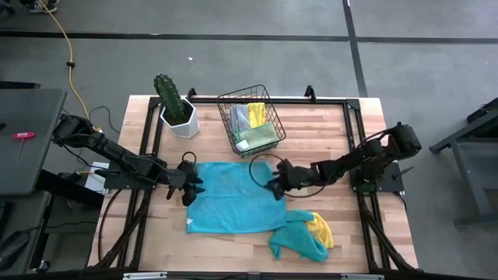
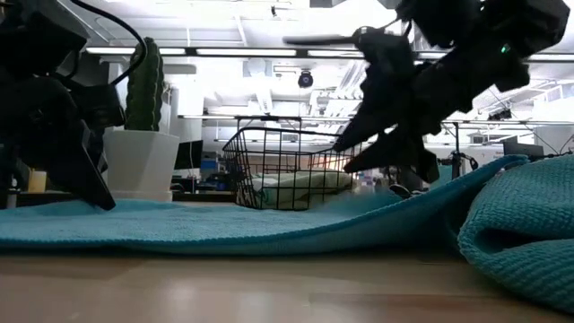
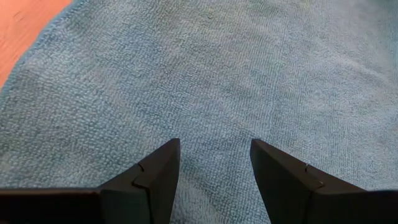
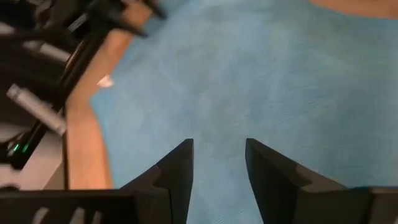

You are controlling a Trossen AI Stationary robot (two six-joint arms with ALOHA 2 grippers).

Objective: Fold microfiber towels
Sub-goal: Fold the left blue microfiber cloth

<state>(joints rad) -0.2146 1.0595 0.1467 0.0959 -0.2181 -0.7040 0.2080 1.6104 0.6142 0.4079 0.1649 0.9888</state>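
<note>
Two grippers — our left gripper (image 1: 193, 187) & right gripper (image 1: 274, 187) — hover w/ fingers parted over opposite edges of spread teal-blue microfiber towel (image 1: 232, 206).

Open-plan lab: strip ceiling lights (image 2: 269, 51), workbenches behind wooden table (image 1: 327, 148).

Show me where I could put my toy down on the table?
Bare wood lies near the front left corner of the table, beside the spread teal towel, and right of the wire basket. The middle is crowded by both grippers.
</note>
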